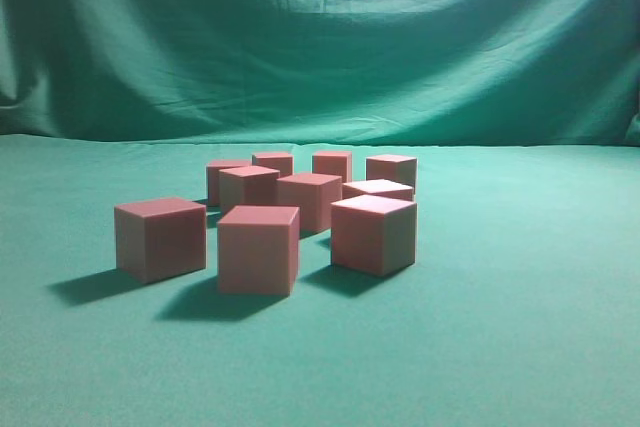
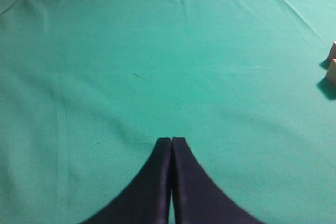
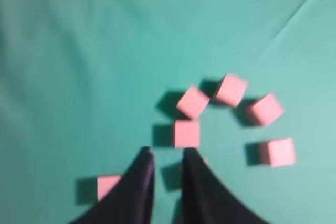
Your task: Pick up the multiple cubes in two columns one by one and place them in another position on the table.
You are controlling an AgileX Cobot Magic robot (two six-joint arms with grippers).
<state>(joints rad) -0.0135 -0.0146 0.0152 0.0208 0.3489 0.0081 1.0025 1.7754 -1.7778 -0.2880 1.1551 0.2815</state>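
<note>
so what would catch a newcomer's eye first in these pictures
The cluster of pink cubes in the middle of the teal-green table, loosely scattered and casting dark shadows. In the right wrist view the right gripper hangs high above that cluster, its jaws a narrow gap apart with nothing visibly between them. The left gripper sits shut over bare cloth.

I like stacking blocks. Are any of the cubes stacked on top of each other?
No, every one of the cubes sits directly on the table, none on another.
</note>
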